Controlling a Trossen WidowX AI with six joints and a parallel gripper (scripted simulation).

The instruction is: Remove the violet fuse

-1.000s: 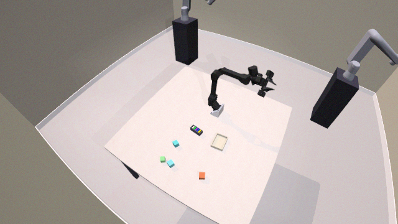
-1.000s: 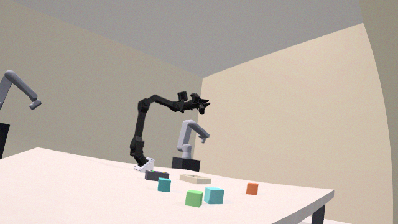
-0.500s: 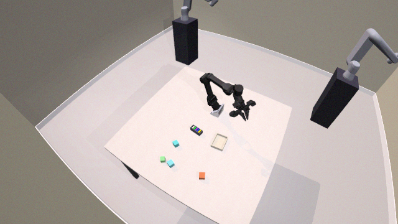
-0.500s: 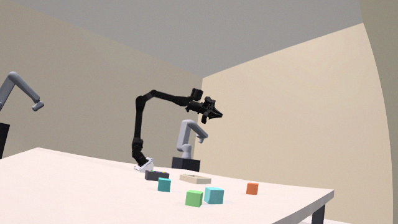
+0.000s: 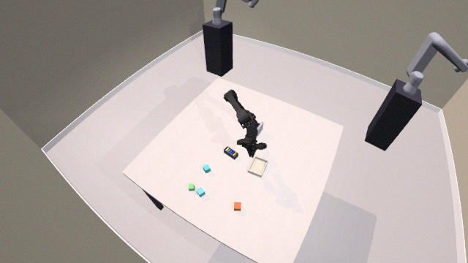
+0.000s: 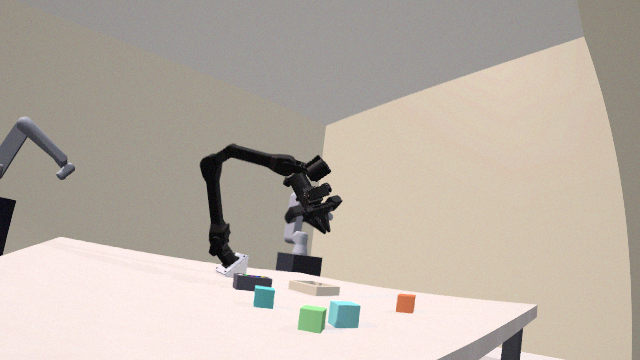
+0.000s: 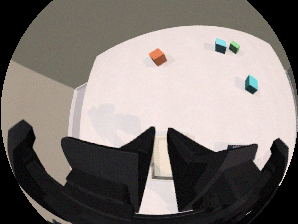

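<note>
The dark fuse block (image 5: pixel 229 154) (image 6: pixel 251 282) lies on the white table and has several coloured fuses in a row on top. The violet fuse (image 5: pixel 232 152) sits in it among the others. The shallow beige tray (image 5: pixel 249 169) (image 6: pixel 305 290) lies just to the right of the block. My gripper (image 5: pixel 252 153) (image 6: pixel 325 227) (image 7: pixel 160 131) hangs high above the table, pointing down over the tray. Its fingers are shut to a narrow slit with nothing between them. Part of the tray (image 7: pixel 161 157) shows through that slit in the wrist view.
Two cyan cubes (image 5: pixel 206 168) (image 5: pixel 200 191), a green cube (image 5: pixel 191 186) and an orange cube (image 5: pixel 238 206) lie in front of the block. Two dark pedestals (image 5: pixel 218 47) (image 5: pixel 393 115) with grey arms stand beyond the table.
</note>
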